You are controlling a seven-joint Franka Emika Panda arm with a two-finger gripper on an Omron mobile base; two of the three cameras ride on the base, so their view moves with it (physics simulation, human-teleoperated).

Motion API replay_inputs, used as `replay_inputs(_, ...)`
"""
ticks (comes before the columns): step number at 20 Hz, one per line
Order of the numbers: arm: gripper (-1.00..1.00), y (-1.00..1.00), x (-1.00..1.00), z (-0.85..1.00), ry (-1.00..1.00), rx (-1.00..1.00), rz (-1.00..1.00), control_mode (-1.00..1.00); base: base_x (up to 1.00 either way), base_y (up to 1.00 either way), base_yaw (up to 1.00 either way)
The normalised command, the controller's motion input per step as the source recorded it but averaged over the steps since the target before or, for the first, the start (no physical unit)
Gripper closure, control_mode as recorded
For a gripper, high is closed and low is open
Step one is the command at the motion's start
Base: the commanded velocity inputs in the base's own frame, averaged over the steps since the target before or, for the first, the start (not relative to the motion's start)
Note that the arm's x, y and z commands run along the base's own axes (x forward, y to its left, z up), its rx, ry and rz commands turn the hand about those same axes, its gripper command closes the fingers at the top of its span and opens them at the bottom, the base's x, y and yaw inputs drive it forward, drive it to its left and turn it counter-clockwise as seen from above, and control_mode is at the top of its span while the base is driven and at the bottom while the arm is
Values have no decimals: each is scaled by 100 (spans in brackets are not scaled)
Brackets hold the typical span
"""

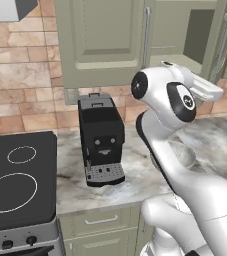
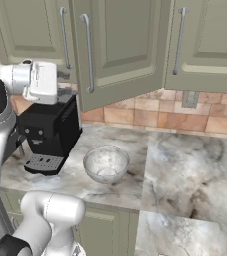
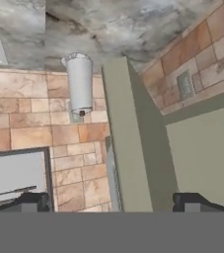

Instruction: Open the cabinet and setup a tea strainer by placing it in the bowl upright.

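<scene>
Dark fingertips of the claw stand wide apart with nothing between them and touching nothing, and the edge of the half-open cabinet door runs straight up between them, its long axis in line with the hand's view. Judging by that, the next move turns on getting round or behind this door edge, which swings out over the counter to the right of the coffee machine. Below, the bowl sits near the counter's front edge just beside the machine; the tea strainer cannot be made out, presumably inside the cabinet.
</scene>
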Motion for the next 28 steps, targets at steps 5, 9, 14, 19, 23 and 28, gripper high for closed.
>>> replay_inputs(5,-100,0,16,0,11,-12,1,-100,0,0,0)
replay_inputs(9,-100,0,14,0,7,-11,0,-100,0,0,0)
replay_inputs(14,-100,0,17,0,4,-6,0,-100,0,0,0)
replay_inputs(19,-100,-29,0,0,6,0,0,-100,0,0,0)
replay_inputs(23,-100,-44,-1,0,9,-4,-7,-100,0,0,0)
replay_inputs(28,-100,-57,-2,0,11,-5,-12,-100,0,0,0)
